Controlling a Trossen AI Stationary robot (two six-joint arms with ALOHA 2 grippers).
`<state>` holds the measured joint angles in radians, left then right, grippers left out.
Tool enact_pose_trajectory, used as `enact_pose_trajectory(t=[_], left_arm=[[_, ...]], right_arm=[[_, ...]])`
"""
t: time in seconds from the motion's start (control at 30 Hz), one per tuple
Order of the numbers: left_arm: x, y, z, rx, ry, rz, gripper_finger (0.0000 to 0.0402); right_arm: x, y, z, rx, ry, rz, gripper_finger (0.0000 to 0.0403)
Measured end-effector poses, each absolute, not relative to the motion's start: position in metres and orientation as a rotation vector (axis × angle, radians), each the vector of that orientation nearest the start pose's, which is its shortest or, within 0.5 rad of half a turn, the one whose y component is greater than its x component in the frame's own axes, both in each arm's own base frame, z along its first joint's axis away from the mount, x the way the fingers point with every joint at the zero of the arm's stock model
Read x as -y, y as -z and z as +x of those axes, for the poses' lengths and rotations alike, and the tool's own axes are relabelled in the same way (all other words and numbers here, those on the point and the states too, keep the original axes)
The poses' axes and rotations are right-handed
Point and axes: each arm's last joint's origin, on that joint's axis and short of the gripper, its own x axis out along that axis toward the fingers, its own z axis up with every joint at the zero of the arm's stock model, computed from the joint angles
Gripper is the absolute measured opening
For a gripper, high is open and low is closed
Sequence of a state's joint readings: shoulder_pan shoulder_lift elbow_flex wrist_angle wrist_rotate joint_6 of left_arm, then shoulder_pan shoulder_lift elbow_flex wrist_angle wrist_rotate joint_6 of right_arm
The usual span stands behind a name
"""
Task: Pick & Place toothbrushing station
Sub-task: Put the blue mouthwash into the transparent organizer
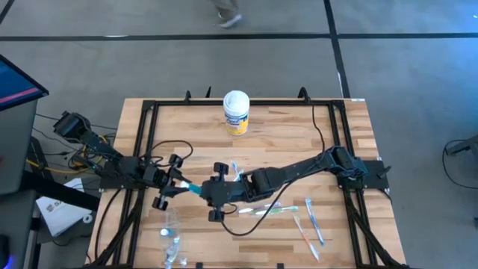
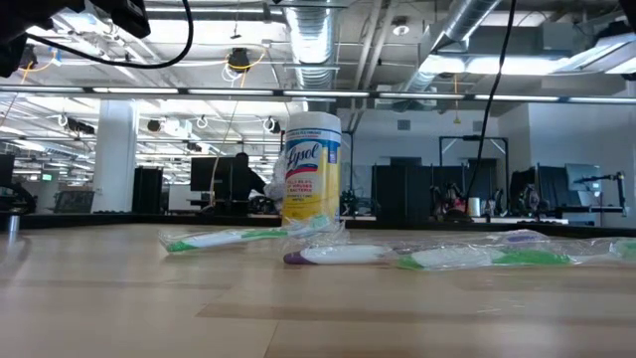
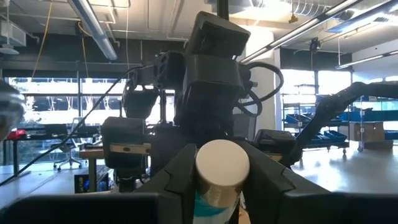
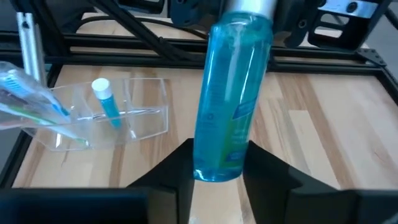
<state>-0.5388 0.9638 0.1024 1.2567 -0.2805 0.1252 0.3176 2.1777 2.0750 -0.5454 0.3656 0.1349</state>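
A teal toothpaste tube (image 1: 193, 188) with a white cap hangs slanted in the air between my two grippers, left of the table's middle. My left gripper (image 1: 179, 181) is shut on its cap end and my right gripper (image 1: 210, 193) is opening on its flat end. Several wrapped toothbrushes (image 1: 287, 209) lie flat on the table's right half; they also show in the low view (image 2: 467, 257). A clear plastic organizer (image 4: 112, 112) stands near the front left edge, with a second teal tube (image 4: 106, 99) upright in it. My left gripper pinches the tube's white cap (image 3: 222, 165) between its two fingers, coming from the table's left, along the tube. The tube is lifted clear of the table. My right gripper is letting go of the tube's flat bottom end (image 4: 217, 169) between its two fingers, coming from the table's right, along the tube. The tube runs straight away from the fingers to the other gripper, clear of the table.
A white and yellow wipes canister (image 1: 236, 112) stands at the table's far middle, also in the low view (image 2: 311, 169). A wrapped toothbrush (image 4: 31, 102) sticks out beside the organizer. A black frame (image 1: 146, 127) runs along the table's sides.
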Motion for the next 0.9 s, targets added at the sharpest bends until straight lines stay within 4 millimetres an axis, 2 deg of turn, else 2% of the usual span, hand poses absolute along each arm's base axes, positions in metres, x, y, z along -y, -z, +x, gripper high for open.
enact_pose_trajectory(t=[0.23, 0.43, 0.6, 0.9], left_arm=[[0.078, -0.211, 0.143, 0.376, 0.261, -0.086, 0.0087], [0.084, -0.211, 0.14, 0.374, 0.313, -0.097, 0.0087], [0.092, -0.21, 0.135, 0.358, 0.372, -0.125, 0.0087], [0.105, -0.201, 0.128, 0.244, 0.415, -0.19, 0.0087]], right_arm=[[-0.147, -0.294, 0.471, -0.659, 0.019, -0.087, 0.0169], [-0.15, -0.29, 0.468, -0.715, -0.011, -0.065, 0.0195], [-0.157, -0.287, 0.462, -0.761, -0.024, -0.084, 0.02], [-0.17, -0.283, 0.453, -0.805, -0.047, -0.107, 0.0184]])
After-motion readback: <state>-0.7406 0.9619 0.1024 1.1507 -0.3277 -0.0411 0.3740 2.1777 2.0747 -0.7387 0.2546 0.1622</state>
